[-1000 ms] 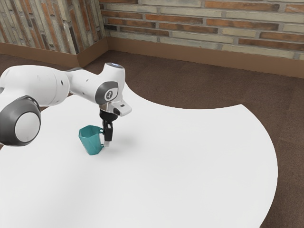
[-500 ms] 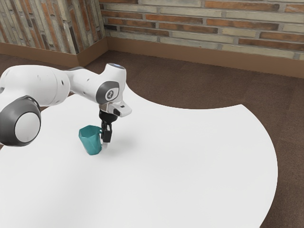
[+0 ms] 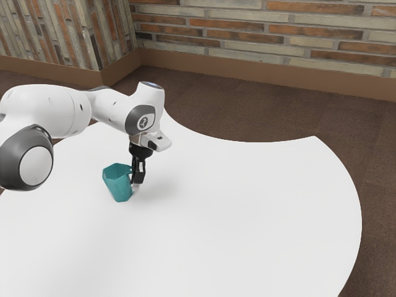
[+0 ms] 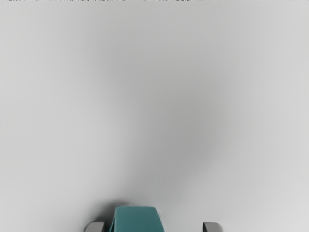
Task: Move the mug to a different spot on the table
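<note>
Handle [image 4: 136,218] of the mug [image 3: 117,183] sat between my gripper's [image 3: 137,180] open fingers [image 4: 95,227], unclamped, offering, I judged, a narrow hold.

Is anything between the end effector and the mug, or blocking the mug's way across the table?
Nothing visible. The end effector is right at the mug's side, and no other object stands on the table around it.

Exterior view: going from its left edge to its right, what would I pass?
arm → mug → pincer → table → floor
</note>
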### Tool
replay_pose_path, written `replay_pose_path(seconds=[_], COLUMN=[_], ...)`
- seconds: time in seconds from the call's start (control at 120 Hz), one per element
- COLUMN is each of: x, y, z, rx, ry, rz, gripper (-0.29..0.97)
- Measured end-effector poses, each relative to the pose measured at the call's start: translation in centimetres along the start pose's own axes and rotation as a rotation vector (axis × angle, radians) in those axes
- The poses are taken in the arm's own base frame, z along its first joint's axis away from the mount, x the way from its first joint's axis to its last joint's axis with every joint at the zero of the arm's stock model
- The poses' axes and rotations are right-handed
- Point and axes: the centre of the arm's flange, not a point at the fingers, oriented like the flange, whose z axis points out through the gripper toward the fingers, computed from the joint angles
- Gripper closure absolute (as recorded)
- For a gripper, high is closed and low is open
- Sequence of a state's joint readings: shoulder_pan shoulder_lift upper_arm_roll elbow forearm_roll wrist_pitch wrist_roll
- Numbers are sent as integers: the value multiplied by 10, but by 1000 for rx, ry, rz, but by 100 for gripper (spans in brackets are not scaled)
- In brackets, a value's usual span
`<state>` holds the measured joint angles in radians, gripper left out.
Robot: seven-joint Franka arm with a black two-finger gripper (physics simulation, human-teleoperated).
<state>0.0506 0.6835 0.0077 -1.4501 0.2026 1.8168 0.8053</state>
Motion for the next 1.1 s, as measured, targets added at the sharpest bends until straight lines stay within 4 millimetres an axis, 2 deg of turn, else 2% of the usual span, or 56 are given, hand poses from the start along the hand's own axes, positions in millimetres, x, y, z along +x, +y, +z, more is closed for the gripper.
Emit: replay_pose_path(seconds=[0.45,0.775,0.842,0.942,1.1], x=[1,-2,-2,-7,-2], y=[1,2,4,10,37], z=[-3,-3,-6,-21,-44], rx=[14,10,10,13,22], ry=[3,-27,-45,-55,-61], rz=[-7,-14,-15,-16,7], gripper=[57,68,70,72,72])
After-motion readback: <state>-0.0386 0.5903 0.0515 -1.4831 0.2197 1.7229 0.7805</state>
